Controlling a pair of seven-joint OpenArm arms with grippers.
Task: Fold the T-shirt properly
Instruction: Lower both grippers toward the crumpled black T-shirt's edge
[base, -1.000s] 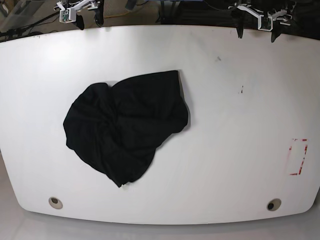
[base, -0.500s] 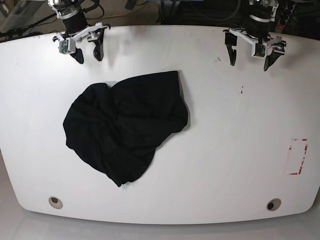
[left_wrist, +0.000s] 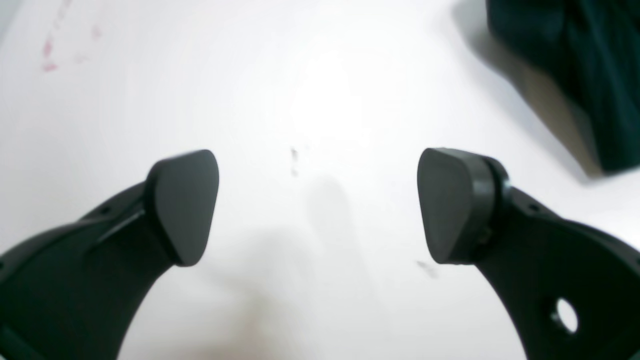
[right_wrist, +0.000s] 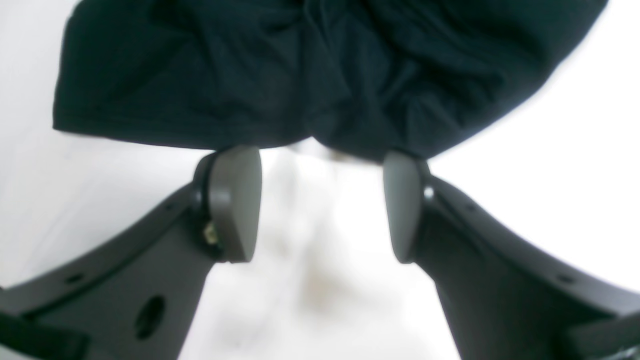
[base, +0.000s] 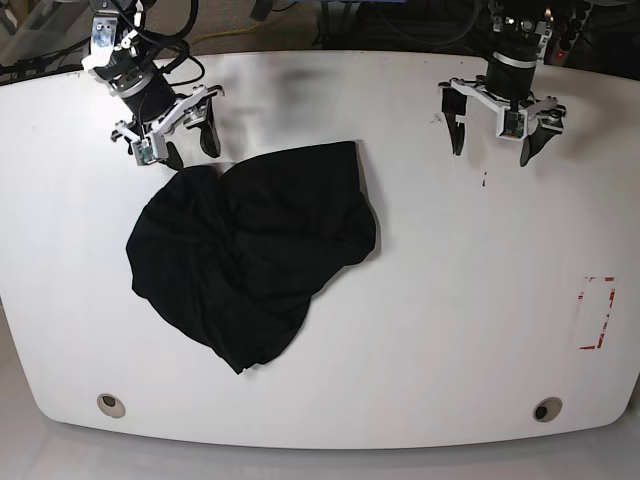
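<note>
Because the T-shirt (base: 250, 250) lies crumpled on the tabletop (base: 450, 300), left of centre in the base view, your right gripper (base: 178, 140) is much the nearer one: it hangs just off the cloth's far upper edge, fingers spread and empty, and its wrist view shows a dark hem right ahead of the fingertips (right_wrist: 235, 200), though blur keeps you from telling whether they touch it. Your left gripper (base: 503, 135) stands wide open over bare white surface, well apart from the shirt, with only a corner of fabric at the upper right of its wrist view. The heap runs diagonally from upper right to lower left.
</note>
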